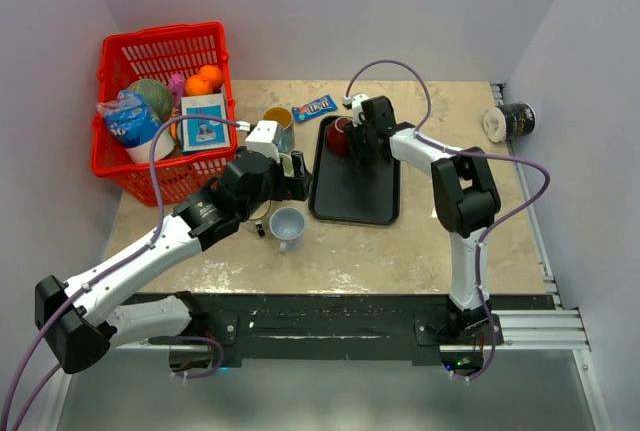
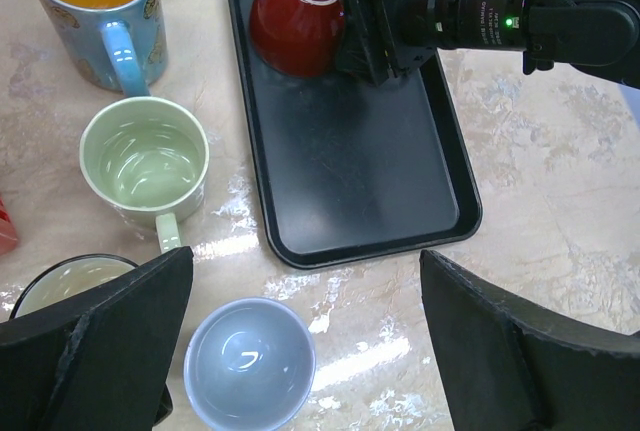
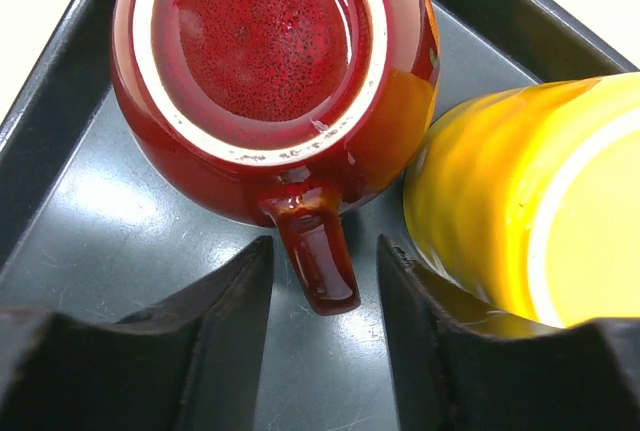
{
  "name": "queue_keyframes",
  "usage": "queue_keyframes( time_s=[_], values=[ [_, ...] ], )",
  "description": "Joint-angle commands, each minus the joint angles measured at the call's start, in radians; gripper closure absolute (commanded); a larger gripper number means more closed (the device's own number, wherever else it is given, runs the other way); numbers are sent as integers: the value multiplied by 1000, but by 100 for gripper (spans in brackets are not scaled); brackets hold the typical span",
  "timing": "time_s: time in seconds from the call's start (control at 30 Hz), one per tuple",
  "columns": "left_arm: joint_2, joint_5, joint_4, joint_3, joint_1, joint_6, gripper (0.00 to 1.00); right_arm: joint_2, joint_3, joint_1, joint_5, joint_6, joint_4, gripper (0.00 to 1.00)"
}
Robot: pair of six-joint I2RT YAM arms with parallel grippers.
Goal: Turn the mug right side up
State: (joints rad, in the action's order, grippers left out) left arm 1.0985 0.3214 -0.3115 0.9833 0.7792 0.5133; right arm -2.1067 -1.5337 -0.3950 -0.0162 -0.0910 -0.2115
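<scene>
The red mug [image 3: 270,61] is shiny and smooth, with a speckled bottom. The yellow mug [image 3: 500,201] at its three o'clock shines too. The dark tray [image 2: 360,181] is smooth and a bit dull. The table [image 2: 540,171] looks like polished stone. The basket [image 1: 190,173] at ten o'clock is red plastic.

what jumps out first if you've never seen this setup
An upside-down red mug sits at the far end of the black tray, glossy base up, with the right tool straddling its handle. At the far left corner of the table, a bright red basket holds oranges among other goods.
</scene>
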Motion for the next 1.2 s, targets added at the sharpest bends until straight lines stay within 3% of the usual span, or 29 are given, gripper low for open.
queue_keyframes(
  time_s=[0.0, 0.3, 0.57, 0.6, 0.63, 0.7, 0.93, 1.17],
  values=[
    [-17, 11, 18, -3, -8, 14, 1, 42, -48, -10, 39, -15, 11, 47],
    [-9, 15, 20, -5, -8, 13, 1, 48, -51, -11, 32, -15, 50, 60],
    [6, 10, 26, 8, -12, 7, 1, 51, -58, -12, 50, -19, 58, 63],
    [9, 8, 26, 8, -14, 7, 1, 50, -62, -11, 48, -23, 54, 67],
    [11, 8, 28, 11, -14, 5, 1, 50, -65, -11, 44, -26, 49, 85],
    [15, 5, 29, 17, -15, 4, 1, 51, -72, -13, 29, -30, 38, 100],
    [15, 1, 29, 25, -17, -4, 1, 86, -69, -11, -54, 17, 12, 100],
    [-5, -10, 29, 17, -17, 4, 1, 194, 0, -8, -218, 216, 30, 100]
  ],
)
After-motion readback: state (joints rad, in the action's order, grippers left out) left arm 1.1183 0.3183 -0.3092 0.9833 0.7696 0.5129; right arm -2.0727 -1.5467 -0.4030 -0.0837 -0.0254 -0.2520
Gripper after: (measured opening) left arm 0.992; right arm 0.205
